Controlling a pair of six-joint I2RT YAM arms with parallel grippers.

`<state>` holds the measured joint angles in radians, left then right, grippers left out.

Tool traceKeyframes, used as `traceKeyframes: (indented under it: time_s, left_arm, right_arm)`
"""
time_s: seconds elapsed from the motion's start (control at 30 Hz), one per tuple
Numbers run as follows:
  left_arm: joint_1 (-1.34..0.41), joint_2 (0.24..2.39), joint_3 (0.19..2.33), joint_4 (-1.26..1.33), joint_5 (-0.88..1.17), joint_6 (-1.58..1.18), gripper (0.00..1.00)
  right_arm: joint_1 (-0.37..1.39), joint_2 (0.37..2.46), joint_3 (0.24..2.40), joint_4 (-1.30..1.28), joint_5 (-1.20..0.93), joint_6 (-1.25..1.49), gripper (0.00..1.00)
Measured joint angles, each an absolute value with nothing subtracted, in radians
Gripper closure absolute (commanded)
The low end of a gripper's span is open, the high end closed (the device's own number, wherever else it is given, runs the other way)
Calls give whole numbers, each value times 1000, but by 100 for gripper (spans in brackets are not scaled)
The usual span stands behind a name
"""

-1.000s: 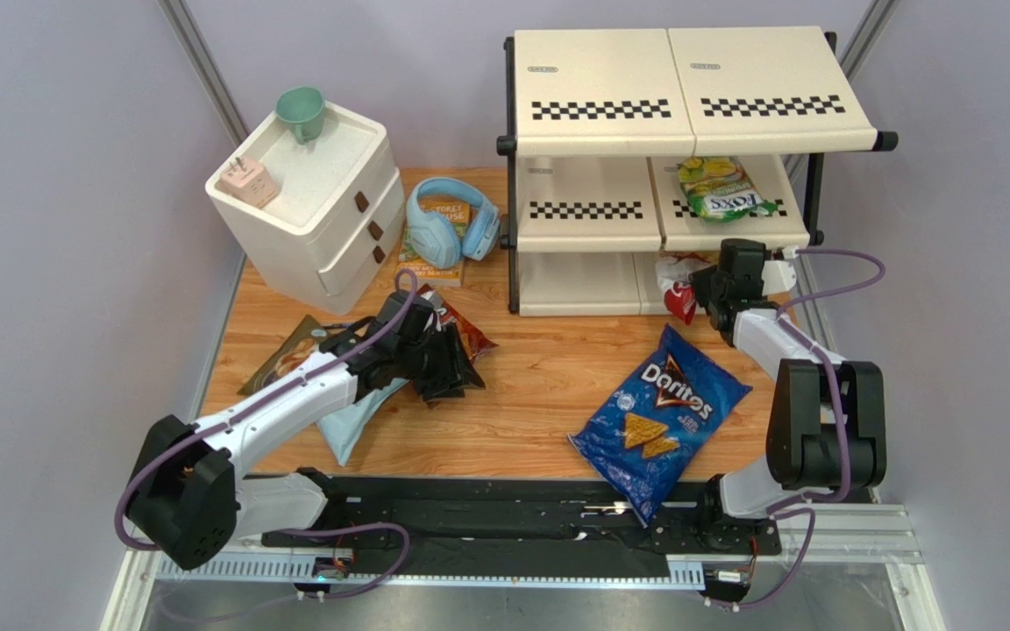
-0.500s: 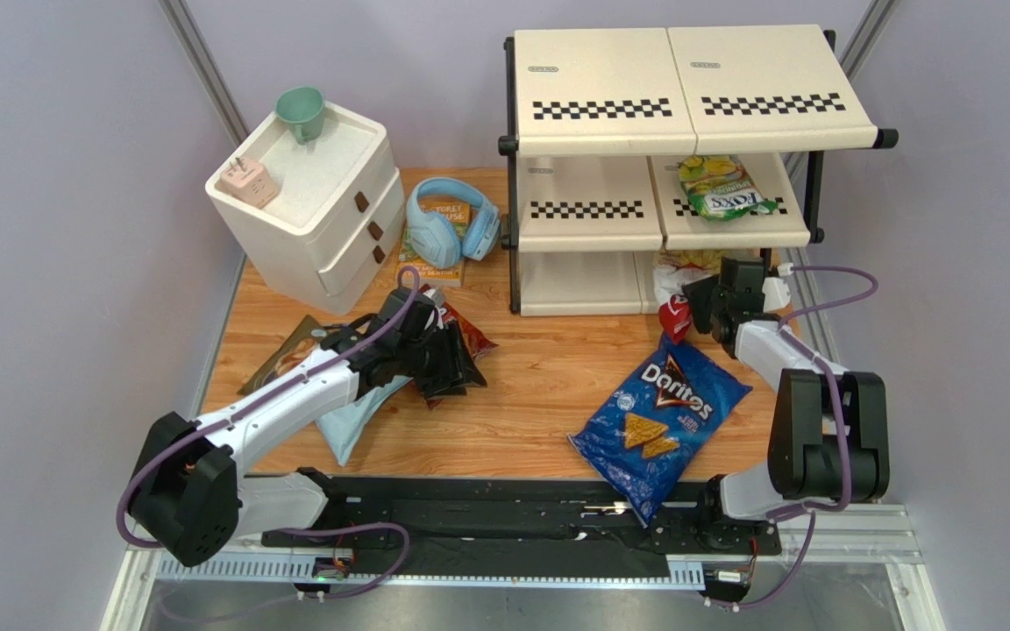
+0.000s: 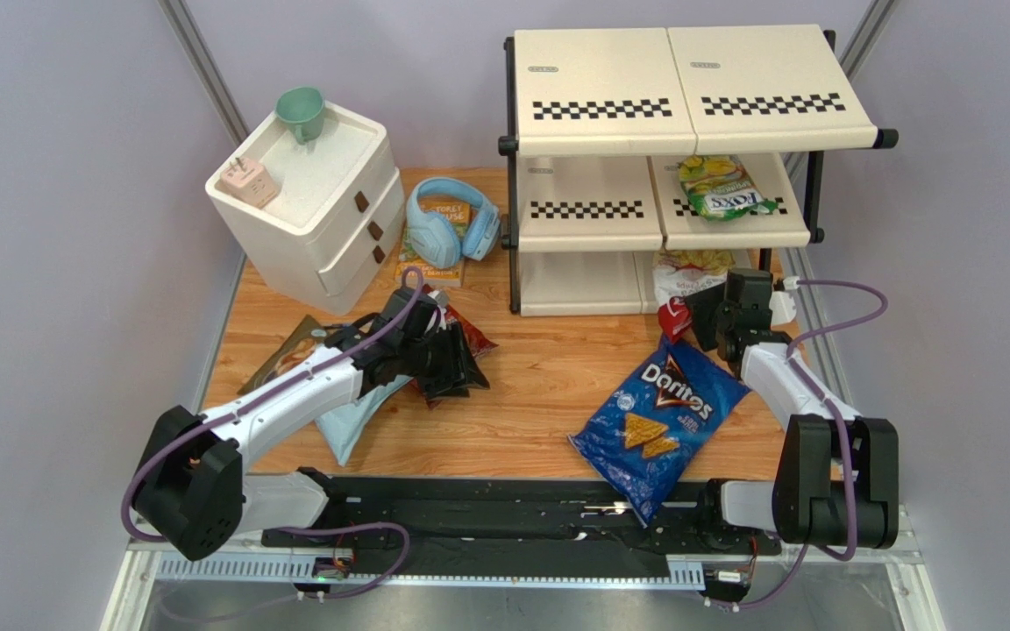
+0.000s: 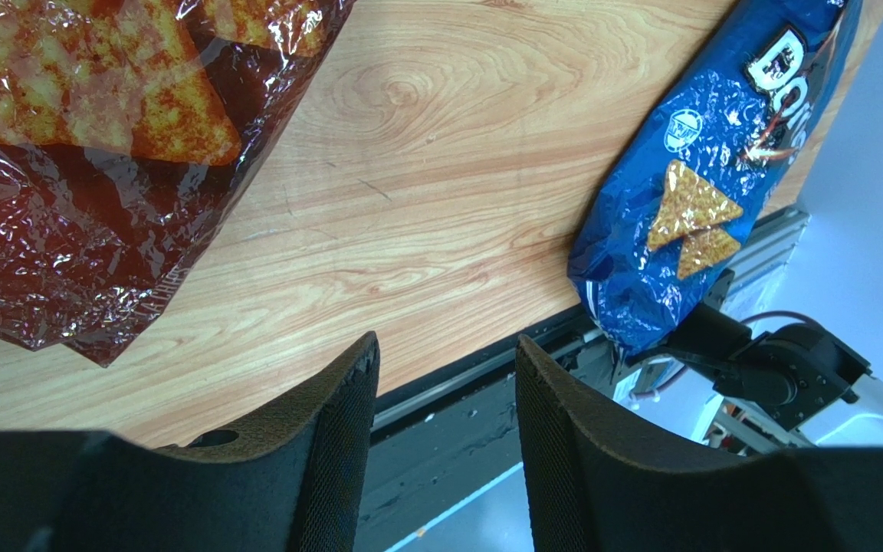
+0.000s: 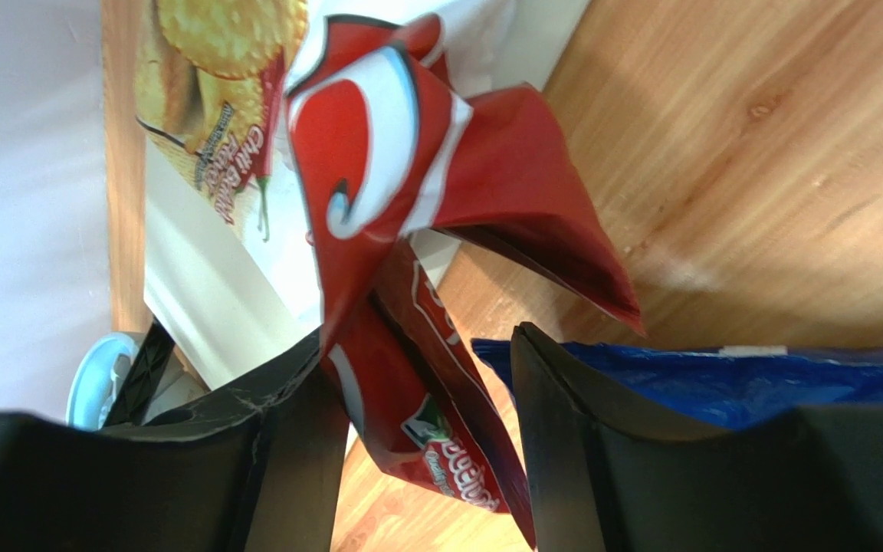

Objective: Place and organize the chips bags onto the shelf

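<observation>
Bright, even overhead light, soft faint shadows, glare on red Doritos bag (image 4: 78, 219), sharp overhead view.

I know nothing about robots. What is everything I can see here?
shelf: 1, cream, black poles, back right
green-yellow chips bag: 1, shelf's middle tier, right
white-and-red chips bag: 1, lowest tier, red end between the fingers of the right gripper
blue Doritos bag: 1, on table, front right
red Doritos bag: 1, table, at left gripper
pale-blue bag: 1, table, under left arm
cabinet: 1, white, back left
cup: 1, green, on cabinet
small box: 1, pink, on cabinet
headphones: 1, blue, on book
book: 1, orange, beside cabinet
table: 1, wood
left gripper: 1, black, open, empty
right gripper: 1, black, open
</observation>
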<state>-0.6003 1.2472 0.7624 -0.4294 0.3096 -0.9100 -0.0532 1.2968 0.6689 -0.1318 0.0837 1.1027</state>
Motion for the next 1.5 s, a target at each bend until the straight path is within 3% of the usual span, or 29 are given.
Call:
traceKeyframes:
  time_s: [0.13, 0.17, 0.37, 1.1, 1.5]
  left_arm:
    - [-600, 1247, 762, -429, 313, -910, 47]
    - [-600, 1247, 762, -429, 313, -910, 47]
    - [-600, 1247, 754, -419, 316, -911, 48]
    - [-599, 1237, 703, -377, 347, -915, 49]
    - [-599, 1243, 702, -361, 358, -918, 50]
  right_arm:
    - [-53, 1282, 668, -164, 86, 1106, 69]
    - [-53, 1279, 668, -166, 87, 1106, 82]
    - [-53, 1234, 668, -207, 97, 1130, 100]
    - [-54, 1383, 753, -206, 161, 1120, 100]
    - [-54, 1520, 925, -208, 149, 1076, 100]
